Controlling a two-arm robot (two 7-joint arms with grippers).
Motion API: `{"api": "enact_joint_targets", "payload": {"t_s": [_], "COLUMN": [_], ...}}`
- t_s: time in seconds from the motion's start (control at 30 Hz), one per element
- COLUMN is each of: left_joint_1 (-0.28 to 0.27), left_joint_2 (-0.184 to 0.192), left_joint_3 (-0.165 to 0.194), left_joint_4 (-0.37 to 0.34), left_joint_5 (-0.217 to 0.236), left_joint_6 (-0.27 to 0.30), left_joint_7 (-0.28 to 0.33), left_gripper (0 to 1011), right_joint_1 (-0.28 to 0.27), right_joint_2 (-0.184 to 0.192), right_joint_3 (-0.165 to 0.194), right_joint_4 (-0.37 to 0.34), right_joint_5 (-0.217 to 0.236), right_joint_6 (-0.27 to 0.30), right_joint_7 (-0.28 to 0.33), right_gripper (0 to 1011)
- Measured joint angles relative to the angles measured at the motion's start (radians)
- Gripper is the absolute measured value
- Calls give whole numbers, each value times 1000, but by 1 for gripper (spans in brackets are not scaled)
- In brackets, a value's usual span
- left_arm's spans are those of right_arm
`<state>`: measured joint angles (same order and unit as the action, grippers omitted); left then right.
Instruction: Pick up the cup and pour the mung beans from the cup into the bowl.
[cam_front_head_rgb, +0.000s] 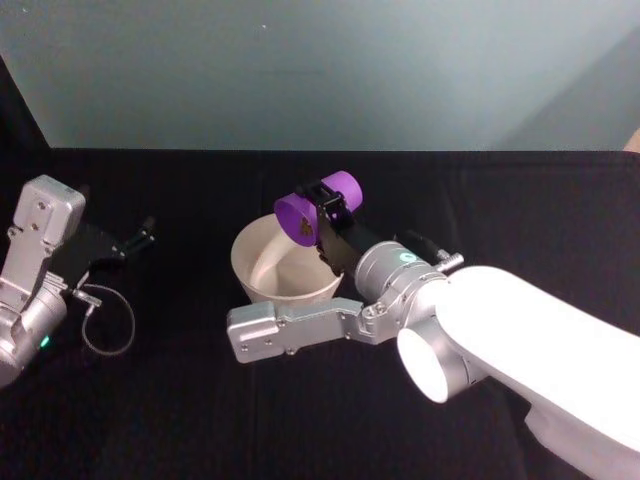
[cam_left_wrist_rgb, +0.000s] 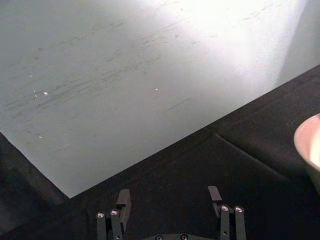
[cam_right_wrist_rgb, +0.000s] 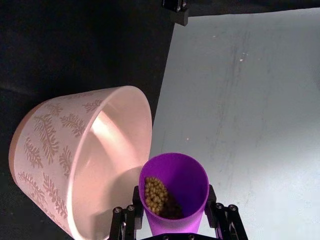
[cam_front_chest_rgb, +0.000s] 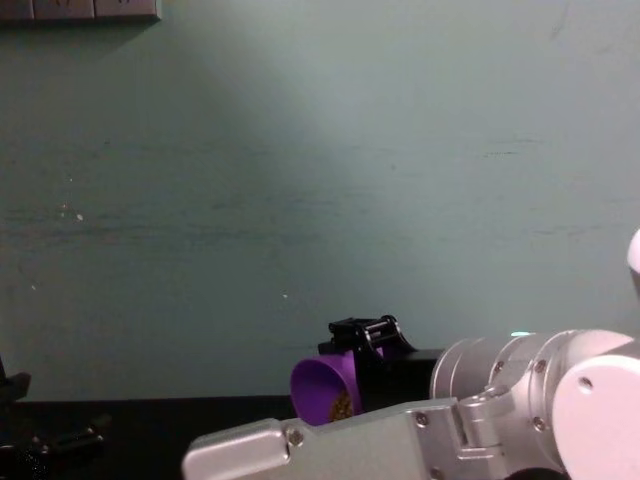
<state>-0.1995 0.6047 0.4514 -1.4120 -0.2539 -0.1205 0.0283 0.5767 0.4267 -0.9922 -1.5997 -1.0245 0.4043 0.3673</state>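
The purple cup (cam_front_head_rgb: 340, 190) is tipped onto its side above the far rim of the bowl (cam_front_head_rgb: 250, 275), its mouth facing left over the bowl. My right gripper (cam_front_head_rgb: 330, 212) is shut on the cup. Seen from the right wrist, the mung beans (cam_right_wrist_rgb: 156, 196) lie heaped against the low side of the cup (cam_right_wrist_rgb: 192, 177), close to its lip, beside the patterned pale pink bowl (cam_right_wrist_rgb: 75, 165). From the chest, the tilted cup (cam_front_chest_rgb: 318, 388) shows beans (cam_front_chest_rgb: 341, 407) at its mouth. My left gripper (cam_front_head_rgb: 140, 240) rests open at the far left, well away from the bowl.
A black cloth covers the table, which ends at a pale green wall behind. A link of my right arm (cam_front_head_rgb: 290, 330) stretches across in front of the bowl. A cable loop (cam_front_head_rgb: 105, 325) hangs by the left arm. The bowl's rim (cam_left_wrist_rgb: 306, 145) shows beside the left gripper (cam_left_wrist_rgb: 169, 196).
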Motion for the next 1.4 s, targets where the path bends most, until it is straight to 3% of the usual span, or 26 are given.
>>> {"api": "enact_joint_targets", "payload": {"t_s": [0.5, 1.4], "left_joint_1": [0, 0], "left_joint_2": [0, 0], "left_joint_3": [0, 0], "left_joint_4": [0, 0], "left_joint_5": [0, 0], "left_joint_6": [0, 0], "left_joint_7": [0, 0], "left_gripper": [1000, 1000], "right_joint_1": [-14, -49], "right_joint_2": [-11, -33], "right_joint_3": [0, 48], "right_joint_4": [4, 2], "right_joint_5": [-72, -124], "right_joint_6": [-1, -38], "right_joint_7": [12, 35], "right_gripper": [718, 718]}}
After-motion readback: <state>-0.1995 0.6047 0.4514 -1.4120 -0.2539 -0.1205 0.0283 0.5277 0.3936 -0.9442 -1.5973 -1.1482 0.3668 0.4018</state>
